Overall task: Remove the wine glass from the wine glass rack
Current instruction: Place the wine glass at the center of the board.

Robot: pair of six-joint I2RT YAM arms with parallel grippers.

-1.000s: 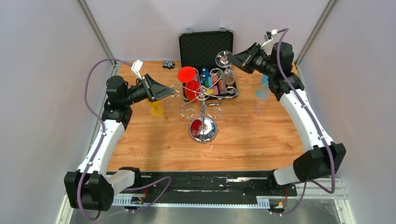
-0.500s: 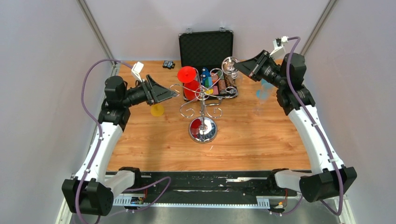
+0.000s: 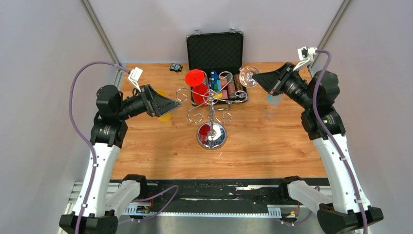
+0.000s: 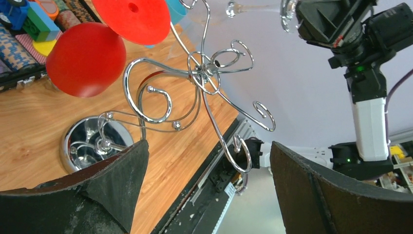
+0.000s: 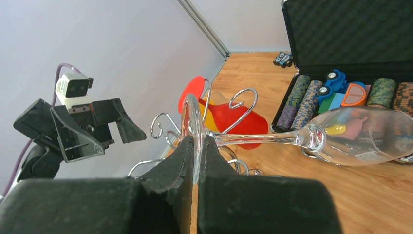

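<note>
The right end effector (image 5: 197, 146) is clamped on the foot of the clear glass (image 5: 360, 136). The glass hangs upside down from its fingertips, in the air and off the rack (image 3: 211, 105). The left end effector (image 4: 208, 146) gapes wide and empty. The rack stands just ahead of it, with a red glass (image 4: 85, 58) hanging there.

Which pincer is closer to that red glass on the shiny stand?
Left. The open left pincer sits just left of the red glass; the right pincer, gripping a clear glass, is off to the rack's right.
</note>
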